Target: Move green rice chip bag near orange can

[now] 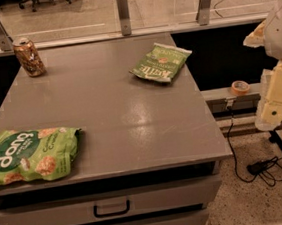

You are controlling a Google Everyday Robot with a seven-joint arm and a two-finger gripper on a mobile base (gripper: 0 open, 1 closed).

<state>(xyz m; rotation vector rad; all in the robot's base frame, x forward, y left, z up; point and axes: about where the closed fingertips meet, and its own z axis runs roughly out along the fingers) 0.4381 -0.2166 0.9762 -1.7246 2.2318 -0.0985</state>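
**A:** Starting at the front edge, what lies closest?

**B:** Two drawers [111,208] with dark handles sit under the grey table [126,116]. On the near left corner the green rice chip bag [32,154] lies flat, its white lettering facing up and its left end at the table's edge.

**A:** And the gripper?

**B:** The gripper [274,108] hangs off the table's right side, above the floor, well apart from the bag. It shows as pale blocky shapes, and I cannot tell whether it is open or closed. Below it a black cable [260,167] trails across the floor.

**A:** Further back?

**B:** A paler Kettle bag [161,63] lies near the far right edge of the tabletop. A roll of tape [240,87] rests on a ledge beyond that side.

**A:** Where is the can?

**B:** The orange can [29,57] stands at the far left corner, well apart from the green rice chip bag. Metal posts [123,13] rise behind it.
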